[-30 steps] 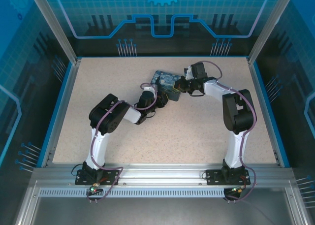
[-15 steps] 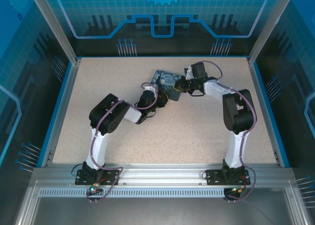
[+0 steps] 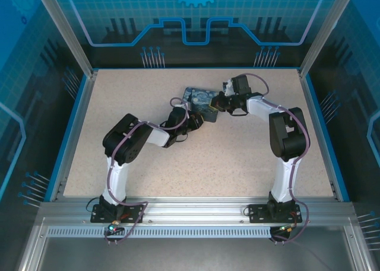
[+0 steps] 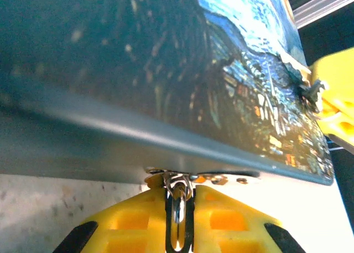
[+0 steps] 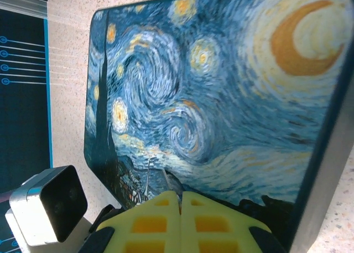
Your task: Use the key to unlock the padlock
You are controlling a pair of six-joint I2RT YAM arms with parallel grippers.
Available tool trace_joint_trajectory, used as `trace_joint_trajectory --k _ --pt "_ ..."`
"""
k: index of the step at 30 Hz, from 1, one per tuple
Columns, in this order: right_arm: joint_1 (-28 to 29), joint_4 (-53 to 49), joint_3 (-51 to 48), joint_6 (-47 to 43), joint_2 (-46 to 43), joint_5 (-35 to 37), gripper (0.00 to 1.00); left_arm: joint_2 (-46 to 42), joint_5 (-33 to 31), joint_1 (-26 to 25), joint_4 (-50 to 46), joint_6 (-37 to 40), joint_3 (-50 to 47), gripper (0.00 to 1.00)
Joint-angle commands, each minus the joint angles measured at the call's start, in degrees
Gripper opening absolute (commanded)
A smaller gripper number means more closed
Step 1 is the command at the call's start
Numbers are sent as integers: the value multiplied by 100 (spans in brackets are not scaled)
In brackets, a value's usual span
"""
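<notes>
one swirly painted tin (image 3: pixel 200 99), one small padlock (image 4: pixel 178 206), one speckled table (image 3: pixel 237 158)

Tiny dark-bodied metal padlock (image 4: pixel 178 213): the thin silvery shackle loop stands upright, hooked through the small latch under the lower edge of the blue-and-yellow painted tin (image 4: pixel 166 87), just above the table. The loop sits in the narrow slot between the yellow fingers of the left hand (image 4: pixel 178 196), which press close on both sides. Body mostly hidden in that slot.

Swirly blue-and-yellow tin (image 5: pixel 210 98); yellow fingers (image 5: pixel 146 222)
</notes>
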Motion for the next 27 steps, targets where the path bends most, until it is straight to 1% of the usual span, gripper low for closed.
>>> trace_joint_trajectory --k 1,5,9,13,17,23,27 --pt "-163 -112 79 46 -353 -280 0 -393 499 -21 -695 -579 159 0" --pt "-180 -189 4 9 -916 -420 0 -421 765 6 -513 -1163 98 0" --pt "-185 -217 -438 38 -1592 -486 0 -429 861 7 -362 -1518 65 0" --pt "-185 -16 -1232 161 -2333 -540 0 -478 892 4 -140 -1805 -20 0" --pt "-191 254 -2060 290 -2933 -749 0 -542 1010 13 135 -2167 -87 0" --pt "-180 665 -3100 565 -3460 -1132 0 -627 1081 12 569 -2728 -191 0" --pt "-174 1213 -3634 1038 -3517 -1296 0 -641 1116 13 926 -3069 -276 0"
